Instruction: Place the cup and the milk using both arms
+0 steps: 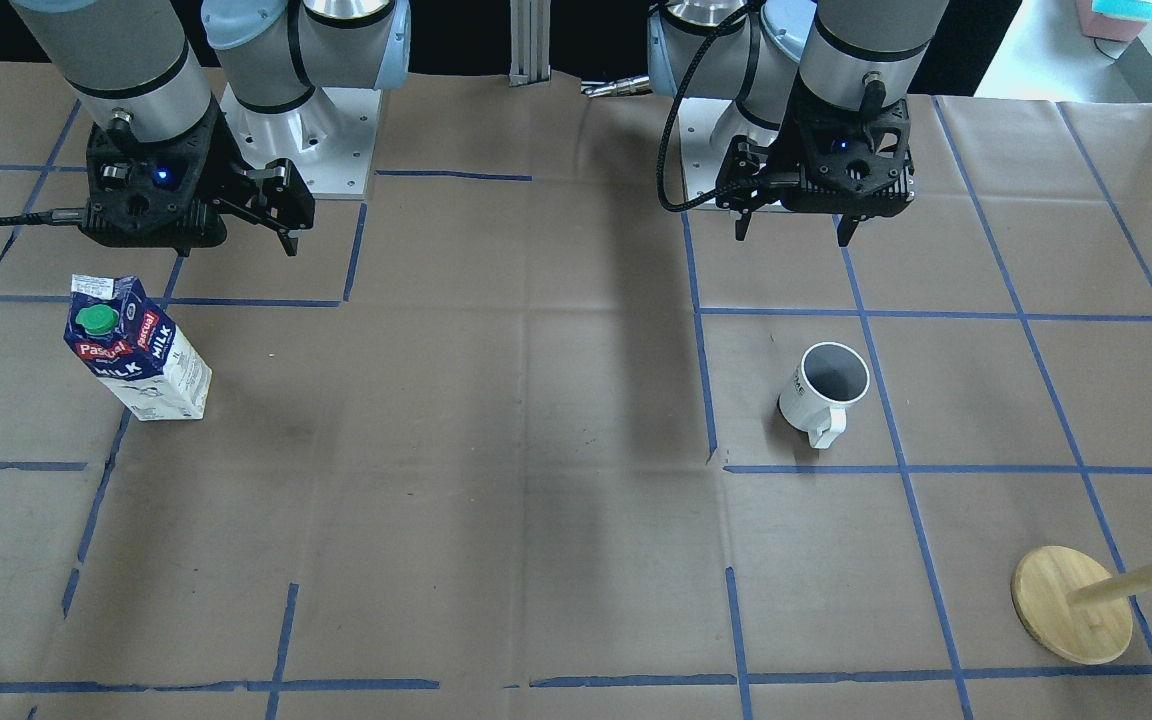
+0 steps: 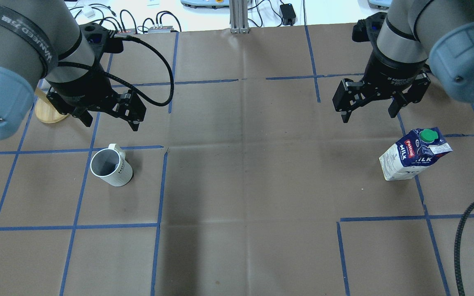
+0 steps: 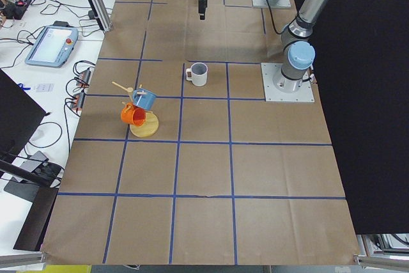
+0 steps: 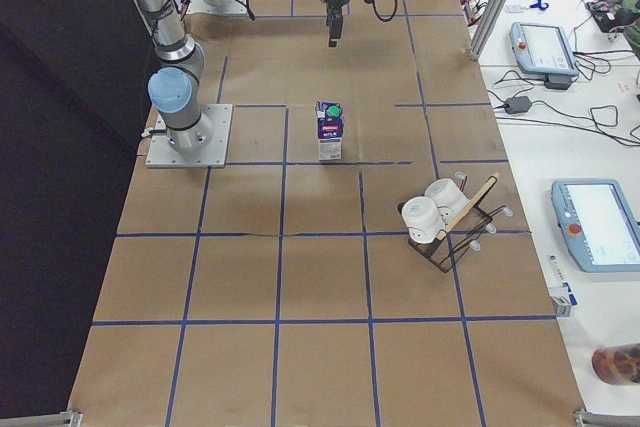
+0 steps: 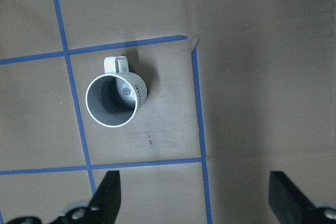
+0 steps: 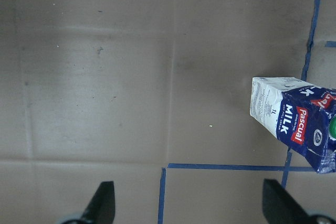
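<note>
The white cup (image 1: 826,395) stands upright on the brown paper, handle toward the operators' side; it also shows in the overhead view (image 2: 110,167), the left side view (image 3: 199,74) and the left wrist view (image 5: 113,100). My left gripper (image 1: 791,235) (image 2: 111,123) (image 5: 197,203) hangs open and empty above the table, just robot-side of the cup. The blue and white milk carton (image 1: 136,355) (image 2: 414,154) (image 4: 330,130) (image 6: 294,121) stands upright with its green cap on top. My right gripper (image 1: 236,248) (image 2: 368,117) (image 6: 191,205) hangs open and empty, apart from the carton.
A wooden mug tree (image 1: 1071,605) (image 3: 144,116) with a blue and an orange mug stands beyond the cup at the table's left end. A rack with white cups (image 4: 440,217) stands beyond the milk. Blue tape lines grid the paper. Cables lie along the far edge (image 2: 138,24).
</note>
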### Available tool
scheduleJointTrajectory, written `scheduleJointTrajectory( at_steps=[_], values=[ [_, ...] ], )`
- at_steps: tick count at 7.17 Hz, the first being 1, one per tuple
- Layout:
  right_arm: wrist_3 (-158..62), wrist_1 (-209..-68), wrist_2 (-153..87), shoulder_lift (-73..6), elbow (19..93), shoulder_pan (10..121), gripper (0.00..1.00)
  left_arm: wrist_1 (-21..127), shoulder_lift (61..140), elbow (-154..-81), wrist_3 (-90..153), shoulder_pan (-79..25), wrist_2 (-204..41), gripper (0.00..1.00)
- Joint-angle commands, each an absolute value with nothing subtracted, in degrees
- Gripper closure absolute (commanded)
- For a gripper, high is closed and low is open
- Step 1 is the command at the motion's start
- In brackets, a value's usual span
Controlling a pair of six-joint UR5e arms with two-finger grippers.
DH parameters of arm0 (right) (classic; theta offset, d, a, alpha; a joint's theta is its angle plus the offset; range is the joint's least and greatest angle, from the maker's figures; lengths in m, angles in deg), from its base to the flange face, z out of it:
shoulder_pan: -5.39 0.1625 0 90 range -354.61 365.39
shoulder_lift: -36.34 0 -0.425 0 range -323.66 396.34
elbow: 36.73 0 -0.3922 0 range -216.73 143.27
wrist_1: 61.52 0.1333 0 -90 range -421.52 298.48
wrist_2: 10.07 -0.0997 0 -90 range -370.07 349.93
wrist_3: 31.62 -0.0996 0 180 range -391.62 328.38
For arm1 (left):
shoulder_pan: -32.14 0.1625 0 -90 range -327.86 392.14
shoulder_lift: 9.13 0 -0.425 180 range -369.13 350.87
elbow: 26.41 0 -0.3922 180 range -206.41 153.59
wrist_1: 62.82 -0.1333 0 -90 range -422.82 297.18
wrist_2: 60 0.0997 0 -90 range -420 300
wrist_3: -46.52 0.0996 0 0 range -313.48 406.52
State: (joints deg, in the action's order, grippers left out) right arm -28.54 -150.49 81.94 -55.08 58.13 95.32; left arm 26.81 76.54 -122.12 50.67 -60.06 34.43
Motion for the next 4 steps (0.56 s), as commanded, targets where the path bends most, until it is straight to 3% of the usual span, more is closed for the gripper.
scheduleJointTrajectory(
  at_steps=[1, 4],
  values=[
    [-28.54, -150.65, 80.82, -55.15, 58.11, 95.39, 0.0, 27.09, 75.87, -122.21, 50.56, -60.06, 34.48, 0.0],
    [-28.54, -151.0, 80.81, -55.06, 58.19, 95.3, 0.0, 26.66, 75.6, -123.44, 51.52, -59.89, 34.75, 0.0]
  ],
)
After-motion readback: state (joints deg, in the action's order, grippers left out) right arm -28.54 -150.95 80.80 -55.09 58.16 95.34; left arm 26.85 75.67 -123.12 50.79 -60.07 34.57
